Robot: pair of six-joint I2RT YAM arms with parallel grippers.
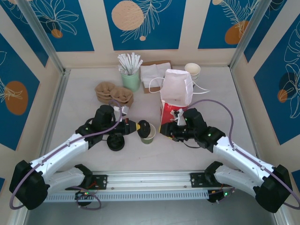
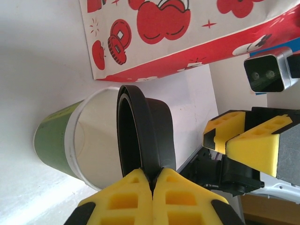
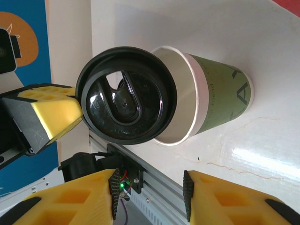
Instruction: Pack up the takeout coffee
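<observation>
Cup (image 1: 149, 136): 1, olive-green, upright at table centre, uncovered. Lid (image 1: 143, 127): 1, black, tilted at the cup rim's 10 o'clock, its edge pinched by the left gripper (image 2: 152, 177). Right gripper (image 3: 150, 190): jaws apart, holding nothing, at cup's 3 o'clock. Bag (image 1: 176, 91): at 1 o'clock.

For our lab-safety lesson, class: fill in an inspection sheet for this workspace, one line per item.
Surface: white table, no spills seen.
Job's things: green cup upright and uncovered; black lid tilted at its mouth; red-and-white bag standing nearby.
Clutter: straws, cup carriers, napkins, white cups, black disc.
Grippers: left gripper shut on the lid's rim; right gripper open, empty.
Cables: purple cables looped along the arms, off the cup.
Surroundings: blue patterned walls.
</observation>
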